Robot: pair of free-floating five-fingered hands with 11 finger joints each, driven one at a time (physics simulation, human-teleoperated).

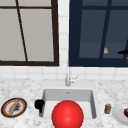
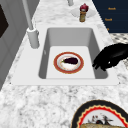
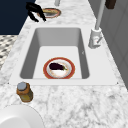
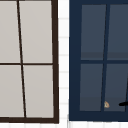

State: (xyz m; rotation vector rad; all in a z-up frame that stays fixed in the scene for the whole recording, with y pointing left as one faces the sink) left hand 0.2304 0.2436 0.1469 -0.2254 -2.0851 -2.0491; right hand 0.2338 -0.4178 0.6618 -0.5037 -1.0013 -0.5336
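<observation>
At the front edge of the marble bench [image 2: 37, 105], the left hand [image 2: 110, 58] hangs over the sink's [image 2: 25, 70] front left corner. Its fingers droop loosely downward, slightly spread, and close on nothing. It seems parked in the air rather than at work, just above the rim without pressing on it.

Just beyond it, on the basin floor, a red-rimmed plate [image 2: 68, 62] lies flat and roughly central. A dark aubergine [image 2: 70, 60] lies across its middle. Flat on the level floor and walled in by the basin, the plate probably cannot slide or tip, and the aubergine sits steady on it. In the front view a red round shape [image 1: 67, 115] covers the basin's front; what it is I cannot tell.

To either side, well clear of the basin, stand things that seem set aside. On the left is a patterned plate [image 1: 13, 107] with a long loaf [image 1: 13, 107] on it. On the right are a small jar [image 1: 107, 108] and, beside it, a white plate [image 1: 119, 114].

Behind the basin the tap [image 1: 68, 77] stands upright at the back rim.

Higher up, the right hand [image 1: 123, 52] shows as a thin black strip before the dark window [image 1: 95, 30]. I cannot tell how its fingers are set.
</observation>
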